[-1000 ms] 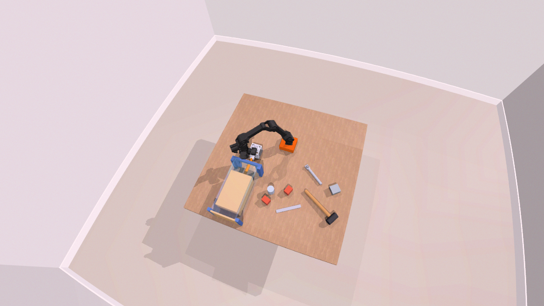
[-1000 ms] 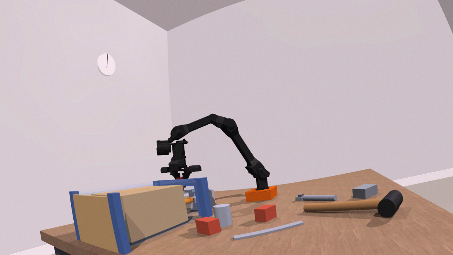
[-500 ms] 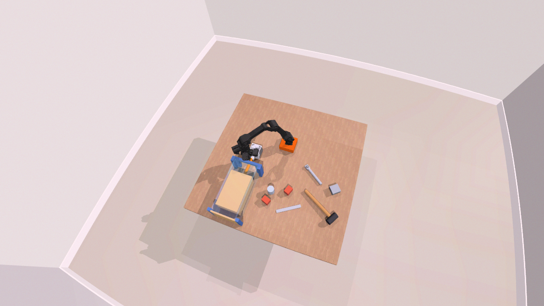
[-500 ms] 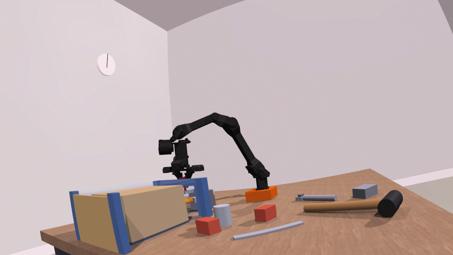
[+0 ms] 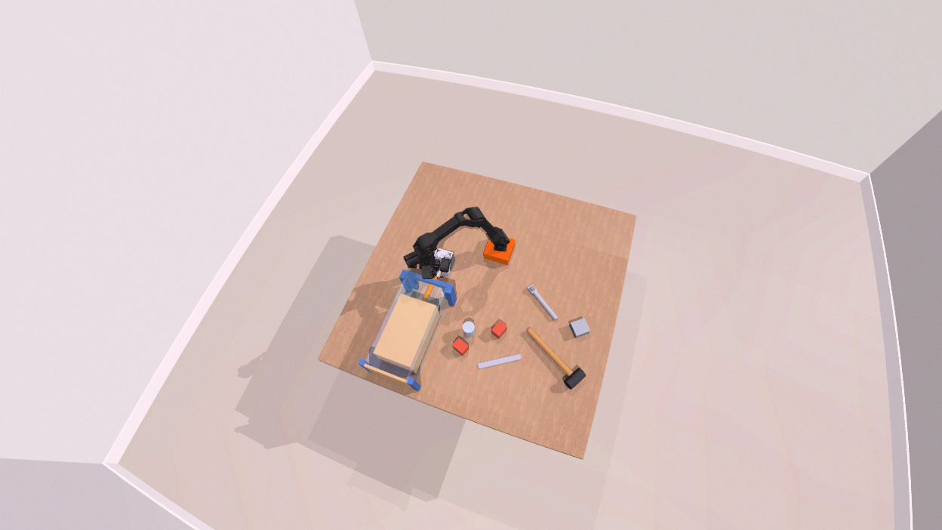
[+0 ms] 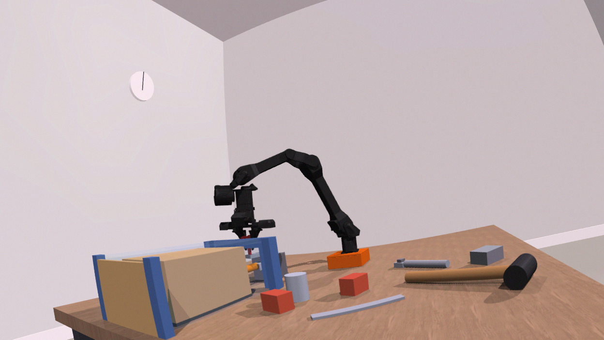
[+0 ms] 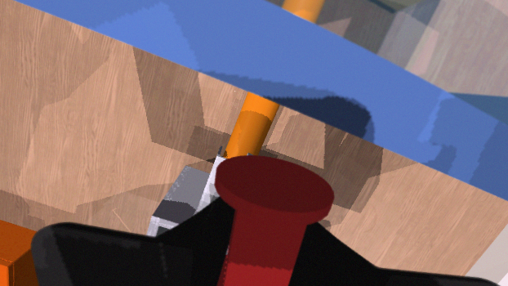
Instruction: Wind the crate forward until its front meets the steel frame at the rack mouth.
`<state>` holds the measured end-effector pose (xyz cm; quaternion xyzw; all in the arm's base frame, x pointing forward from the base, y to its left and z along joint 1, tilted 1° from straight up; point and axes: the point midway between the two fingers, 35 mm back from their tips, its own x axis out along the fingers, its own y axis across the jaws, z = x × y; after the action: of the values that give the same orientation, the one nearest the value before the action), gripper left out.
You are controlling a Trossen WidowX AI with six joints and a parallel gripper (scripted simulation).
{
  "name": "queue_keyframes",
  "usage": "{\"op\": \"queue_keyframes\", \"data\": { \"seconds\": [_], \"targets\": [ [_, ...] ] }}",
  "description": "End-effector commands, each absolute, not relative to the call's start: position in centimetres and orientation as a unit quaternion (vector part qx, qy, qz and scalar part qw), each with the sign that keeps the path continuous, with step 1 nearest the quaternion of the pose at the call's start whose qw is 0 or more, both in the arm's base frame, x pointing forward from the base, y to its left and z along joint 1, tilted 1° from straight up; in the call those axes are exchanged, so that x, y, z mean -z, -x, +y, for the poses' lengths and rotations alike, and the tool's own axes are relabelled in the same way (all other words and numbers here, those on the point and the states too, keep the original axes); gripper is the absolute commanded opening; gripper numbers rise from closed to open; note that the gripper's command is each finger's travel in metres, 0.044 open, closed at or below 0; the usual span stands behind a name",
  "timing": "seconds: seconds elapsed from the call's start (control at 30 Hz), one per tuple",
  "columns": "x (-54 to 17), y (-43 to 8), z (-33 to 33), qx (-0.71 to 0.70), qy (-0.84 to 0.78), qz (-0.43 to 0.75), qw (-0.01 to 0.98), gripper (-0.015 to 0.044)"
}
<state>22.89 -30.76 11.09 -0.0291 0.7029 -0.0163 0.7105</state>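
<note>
My gripper [image 6: 246,236] [image 7: 257,198] is shut on the winch handle's upright red grip [image 7: 269,185] above the winch, beside the blue steel frame [image 5: 431,281] [image 6: 270,262] [image 7: 245,53]. The grey winch [image 5: 444,254] [image 7: 189,181] is partly hidden by the gripper and handle. Whether the key sits in its hole is hidden. An orange strap [image 5: 429,290] [image 6: 252,267] [image 7: 253,127] runs from the winch under the frame to the crate. The tan crate [image 5: 408,329] [image 6: 211,270] looks flat inside the clear cubby. A gap shows between its front and the frame.
On the bench [image 5: 474,408] stand a grey cylinder [image 5: 468,328] [image 6: 296,286] and two red blocks [image 5: 460,346] [image 5: 499,328]. Beyond are a flat bar [image 5: 499,361], a wrench-like tool [image 5: 543,303], a mallet [image 5: 549,352] and a grey block [image 5: 580,327].
</note>
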Motion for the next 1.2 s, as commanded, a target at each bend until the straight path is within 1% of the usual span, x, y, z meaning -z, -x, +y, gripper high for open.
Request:
{"op": "queue_keyframes", "data": {
  "seconds": [0.0,1.17],
  "targets": [
    [-10.7,-23.4,-28.6,-0.006,0.02,0.703,0.71,0.0],
    [-10.5,-22.9,-24.9,-0.008,0.019,0.704,0.71,0.0]
  ]
}}
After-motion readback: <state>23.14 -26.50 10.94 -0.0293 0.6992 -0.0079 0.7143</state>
